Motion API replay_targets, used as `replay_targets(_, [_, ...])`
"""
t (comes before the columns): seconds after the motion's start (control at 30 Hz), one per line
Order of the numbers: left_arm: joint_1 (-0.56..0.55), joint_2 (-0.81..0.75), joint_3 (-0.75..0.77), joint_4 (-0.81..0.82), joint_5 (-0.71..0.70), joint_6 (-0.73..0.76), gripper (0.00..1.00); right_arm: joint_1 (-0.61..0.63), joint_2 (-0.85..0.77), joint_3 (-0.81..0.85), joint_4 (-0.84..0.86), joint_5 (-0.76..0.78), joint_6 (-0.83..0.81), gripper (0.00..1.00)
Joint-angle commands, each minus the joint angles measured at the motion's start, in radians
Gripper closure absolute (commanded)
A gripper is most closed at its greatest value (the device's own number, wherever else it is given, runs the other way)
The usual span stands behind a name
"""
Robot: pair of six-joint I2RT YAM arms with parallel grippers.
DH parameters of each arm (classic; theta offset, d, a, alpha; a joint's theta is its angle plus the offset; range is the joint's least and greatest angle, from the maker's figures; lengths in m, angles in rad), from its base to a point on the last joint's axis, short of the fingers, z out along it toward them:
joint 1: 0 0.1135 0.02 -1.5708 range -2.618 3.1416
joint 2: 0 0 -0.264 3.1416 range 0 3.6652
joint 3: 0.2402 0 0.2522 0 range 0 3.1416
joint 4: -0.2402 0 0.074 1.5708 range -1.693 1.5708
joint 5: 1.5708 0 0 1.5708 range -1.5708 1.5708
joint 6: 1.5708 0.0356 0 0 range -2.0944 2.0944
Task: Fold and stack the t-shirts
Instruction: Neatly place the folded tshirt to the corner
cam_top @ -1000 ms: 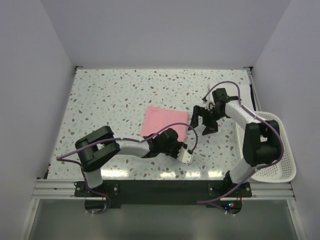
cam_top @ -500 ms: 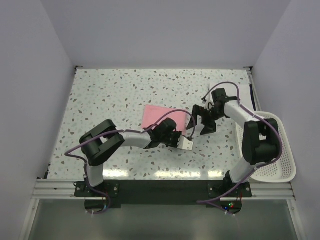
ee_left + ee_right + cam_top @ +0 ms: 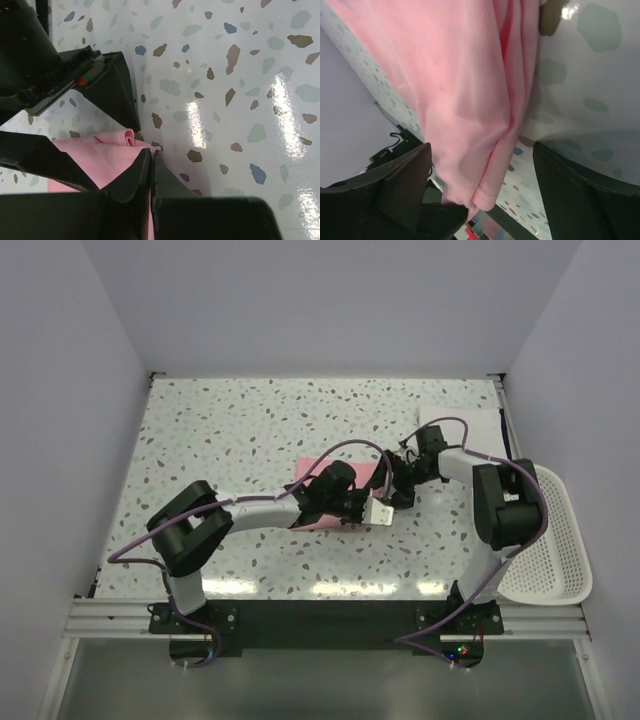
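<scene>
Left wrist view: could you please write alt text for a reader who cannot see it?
The left gripper, shut, pinches the bunched edge of a pink t-shirt lying on a speckled table. The right gripper, black, stands open around the same edge.

Premises: a robotics laboratory test cell, not a home or shop. Findings: plain pale walls (image 3: 330, 300) box in three sides of a speckled table (image 3: 220, 430). Two robot arms, left (image 3: 255, 512) and right (image 3: 505, 510), are bolted to a metal rail (image 3: 110, 618) on its near edge, with purple cables (image 3: 340, 447) running exposed along them. The only goods present are one pink t-shirt (image 3: 309, 478), a folded white t-shirt at the back right corner and a white plastic basket (image 3: 560, 560) at the table's right edge.
</scene>
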Motion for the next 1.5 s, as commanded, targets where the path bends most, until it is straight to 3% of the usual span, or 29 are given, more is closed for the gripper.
replay_targets(0.0, [0.017, -0.049, 0.041, -0.004, 0.042, -0.04, 1.0, 0.008, 0.025, -0.022, 0.162, -0.044, 0.104, 0.18])
replay_targets(0.2, [0.025, -0.039, 0.062, 0.005, 0.038, -0.067, 1.0, 0.028, 0.079, -0.008, 0.277, 0.015, 0.235, 0.25])
replay_targets(0.5, [0.048, -0.006, 0.11, 0.02, 0.043, -0.175, 1.0, 0.078, 0.076, -0.02, 0.374, 0.251, 0.388, 0.39])
replay_targets(0.63, [0.048, -0.012, 0.105, 0.008, 0.046, -0.179, 1.0, 0.085, 0.072, 0.006, 0.358, 0.337, 0.374, 0.64])
replay_targets(0.67, [0.048, -0.012, 0.107, 0.005, 0.039, -0.184, 1.0, 0.083, 0.073, 0.036, 0.33, 0.344, 0.359, 0.77])
replay_targets(0.7, [0.049, -0.019, 0.108, -0.01, 0.029, -0.189, 0.86, 0.083, 0.07, 0.056, 0.308, 0.351, 0.313, 0.83])
replay_targets(0.77, [0.055, -0.048, 0.102, -0.025, 0.02, -0.213, 0.7, 0.083, 0.068, 0.137, 0.218, 0.38, 0.244, 1.0])
replay_targets(0.8, [0.06, -0.062, 0.096, -0.042, 0.02, -0.224, 0.58, 0.085, 0.071, 0.174, 0.176, 0.397, 0.157, 1.0])
replay_targets(0.9, [0.075, -0.134, 0.065, -0.1, 0.011, -0.264, 0.41, 0.085, 0.082, 0.32, 0.026, 0.465, -0.053, 1.0])
replay_targets(0.97, [0.081, -0.185, 0.042, -0.134, 0.003, -0.282, 0.36, 0.085, 0.091, 0.413, -0.053, 0.518, -0.141, 1.0])
replay_targets(1.0, [0.083, -0.202, 0.035, -0.203, -0.02, -0.288, 0.2, 0.083, 0.099, 0.447, -0.08, 0.538, -0.228, 1.0])
replay_targets(1.03, [0.083, -0.216, 0.027, -0.223, -0.037, -0.304, 0.18, 0.083, 0.111, 0.479, -0.121, 0.554, -0.265, 1.0])
replay_targets(1.07, [0.086, -0.245, 0.01, -0.245, -0.043, -0.311, 0.0, 0.082, 0.117, 0.531, -0.137, 0.584, -0.296, 1.0])
replay_targets(1.27, [0.091, -0.352, -0.082, -0.332, -0.074, -0.347, 0.0, 0.048, 0.177, 0.699, -0.188, 0.67, -0.471, 1.0])
replay_targets(1.47, [0.094, -0.413, -0.151, -0.345, -0.12, -0.348, 0.0, -0.003, 0.223, 0.832, -0.22, 0.729, -0.534, 1.0])
